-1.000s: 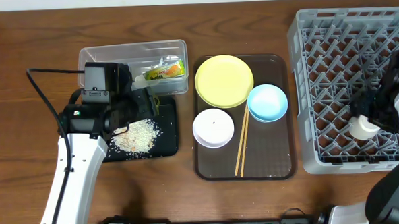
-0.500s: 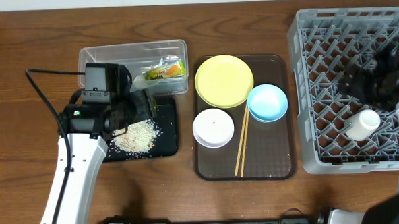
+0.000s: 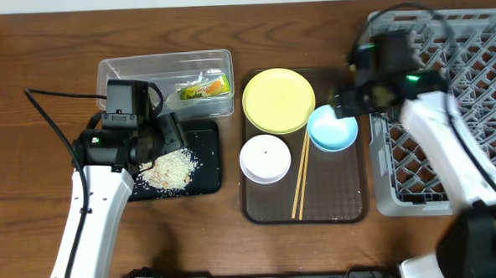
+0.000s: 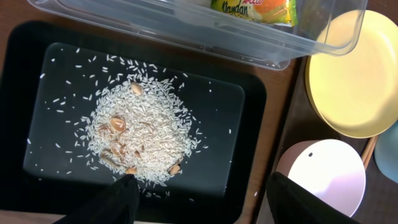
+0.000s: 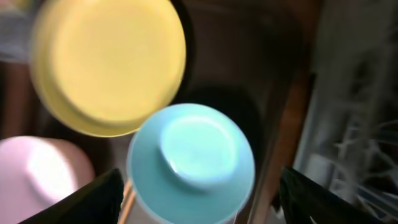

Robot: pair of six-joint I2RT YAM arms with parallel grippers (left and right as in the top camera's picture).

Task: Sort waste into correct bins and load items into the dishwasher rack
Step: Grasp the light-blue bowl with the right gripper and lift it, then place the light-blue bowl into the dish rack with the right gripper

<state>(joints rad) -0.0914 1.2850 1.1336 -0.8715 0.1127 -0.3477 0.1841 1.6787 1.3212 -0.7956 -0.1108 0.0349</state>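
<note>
Hangs over the light blue bowl [image 3: 332, 128] on the brown serving tray [image 3: 334, 194], right jaws spread wide and gripping nothing (wrist view too blurred to judge height). Holds the left jaws well apart and empty above the rice heap [image 4: 140, 134] on the black tray [image 4: 236, 124], beside the clear tub [image 3: 165, 57] with the snack wrapper [image 3: 204, 88] inside. Risks planting one finger on the yellow plate [image 3: 278, 100] instead of beside the bowl, given how closely the two rims crowd together. Could nudge the chopsticks [image 3: 300, 174] lying just beside the bowl. May lose the smooth rim from a shallow pinch, or clip the wall of the dishwasher rack [image 3: 469, 16] on the carry across.
</note>
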